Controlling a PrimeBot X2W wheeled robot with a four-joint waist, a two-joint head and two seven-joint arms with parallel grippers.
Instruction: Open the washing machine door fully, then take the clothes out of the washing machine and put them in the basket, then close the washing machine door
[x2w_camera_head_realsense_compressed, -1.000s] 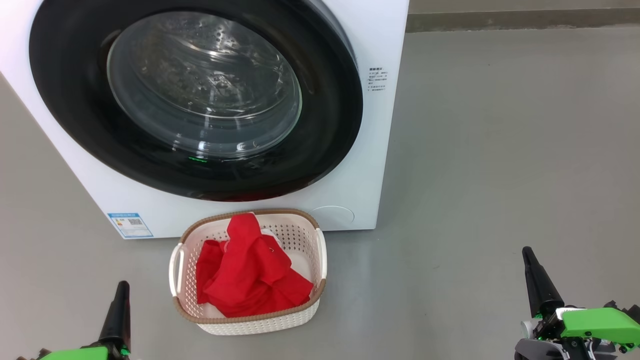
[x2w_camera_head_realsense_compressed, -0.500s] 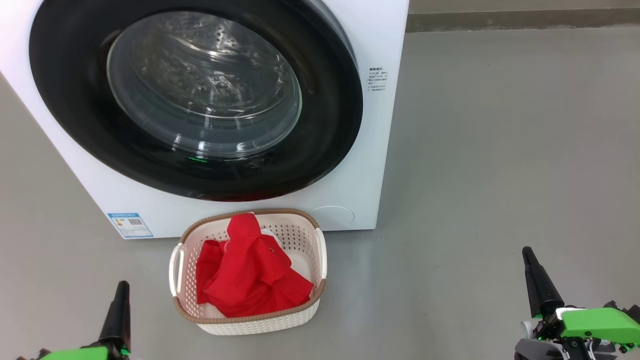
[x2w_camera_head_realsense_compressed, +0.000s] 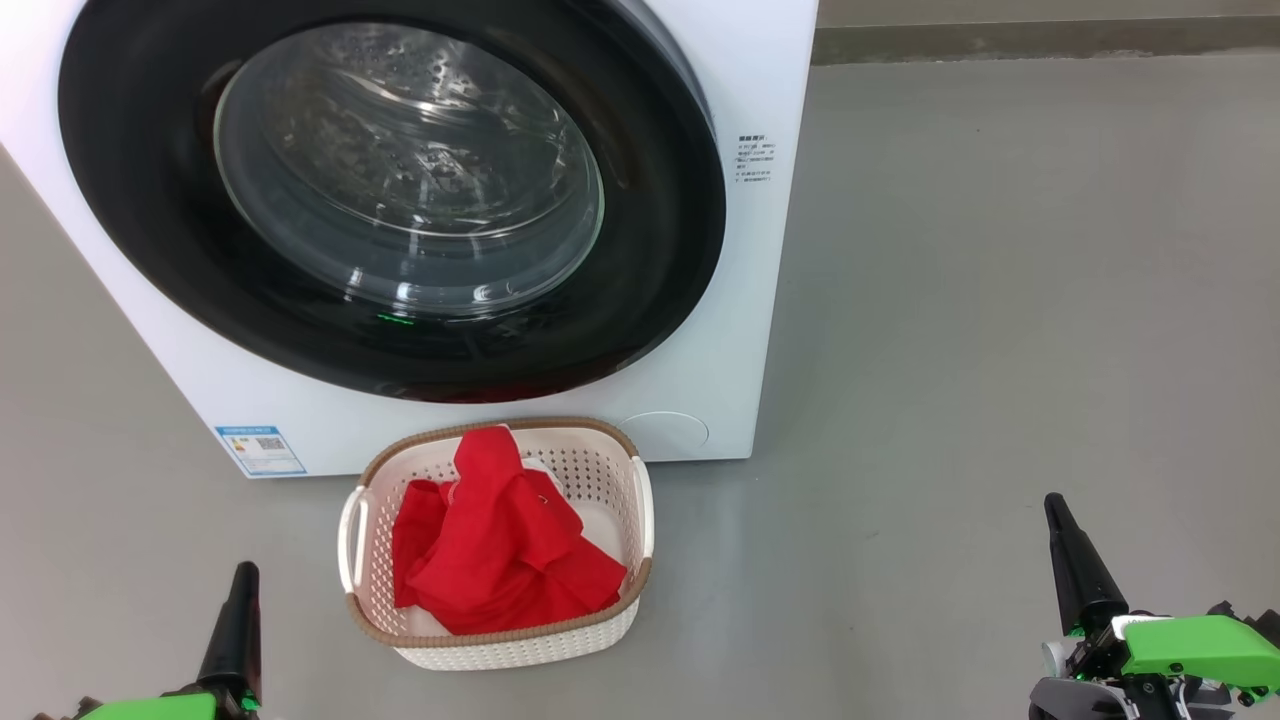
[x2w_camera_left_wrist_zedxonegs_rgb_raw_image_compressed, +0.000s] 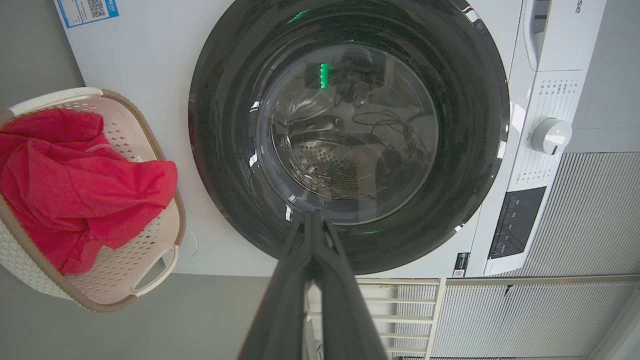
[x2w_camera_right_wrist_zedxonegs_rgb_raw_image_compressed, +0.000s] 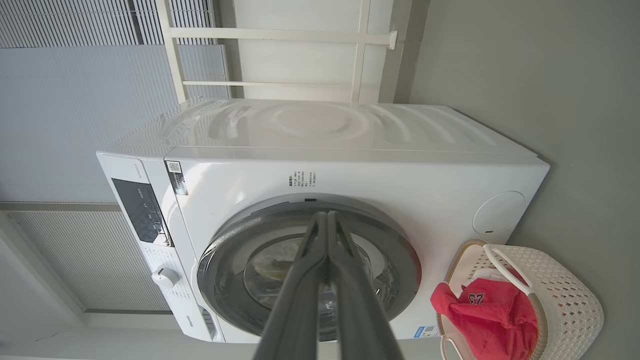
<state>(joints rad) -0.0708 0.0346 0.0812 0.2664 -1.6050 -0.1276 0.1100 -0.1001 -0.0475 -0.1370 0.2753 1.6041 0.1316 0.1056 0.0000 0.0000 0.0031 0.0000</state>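
Note:
The white washing machine (x2w_camera_head_realsense_compressed: 740, 230) stands ahead with its black-rimmed round door (x2w_camera_head_realsense_compressed: 660, 250) lying flush against its front. Through the glass I see bare steel drum. On the floor just before it sits the cream basket (x2w_camera_head_realsense_compressed: 600, 470), holding the red clothes (x2w_camera_head_realsense_compressed: 500, 545). My left gripper (x2w_camera_head_realsense_compressed: 243, 572) rests at the lower left, shut and empty, a short way left of the basket. Far off to the right of the basket, my right gripper (x2w_camera_head_realsense_compressed: 1051, 500) is shut and empty too. The left wrist view shows the door (x2w_camera_left_wrist_zedxonegs_rgb_raw_image_compressed: 475, 165), basket (x2w_camera_left_wrist_zedxonegs_rgb_raw_image_compressed: 125, 295) and clothes (x2w_camera_left_wrist_zedxonegs_rgb_raw_image_compressed: 75, 190); its fingers (x2w_camera_left_wrist_zedxonegs_rgb_raw_image_compressed: 314, 216) are pressed together.
Grey floor (x2w_camera_head_realsense_compressed: 1000, 300) spreads wide to the right of the machine. A blue label (x2w_camera_head_realsense_compressed: 260, 450) sits at the machine's lower left corner. In the right wrist view the machine (x2w_camera_right_wrist_zedxonegs_rgb_raw_image_compressed: 350, 165) stands before a slatted wall (x2w_camera_right_wrist_zedxonegs_rgb_raw_image_compressed: 75, 100) and a white frame (x2w_camera_right_wrist_zedxonegs_rgb_raw_image_compressed: 280, 35).

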